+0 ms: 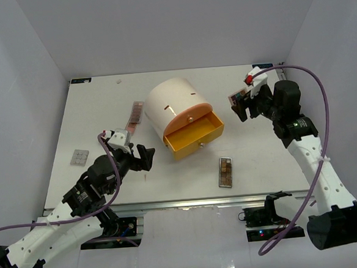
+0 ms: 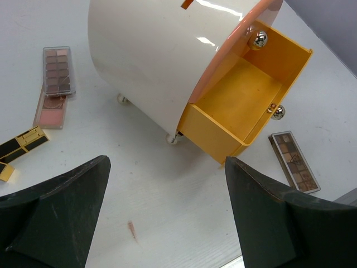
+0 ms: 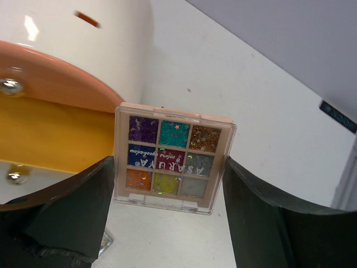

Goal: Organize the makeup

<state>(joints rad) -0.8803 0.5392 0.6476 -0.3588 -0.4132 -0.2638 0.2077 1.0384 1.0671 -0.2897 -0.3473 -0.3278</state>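
Right gripper point(image 3: 169, 180), far right: jaws pinching nine-pan glitter palette point(image 3: 174, 157). Left gripper point(image 2: 166, 167), near left: jaws spread, empty, facing open yellow drawer point(image 2: 245, 97).

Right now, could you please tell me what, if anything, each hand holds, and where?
The right hand grips the multicoloured eyeshadow palette by its side edges; the left hand holds nothing.

a: room around the yellow drawer point(image 1: 191, 146)?
b: open from above. the cream cylinder point(image 1: 173, 103) blocks behind, a brown palette point(image 1: 225, 171) lies in front, and free table point(image 1: 259, 153) stretches to its right.
a: right gripper point(image 1: 242, 105)?
b: a glitter palette point(image 3: 174, 164) fills its gap.
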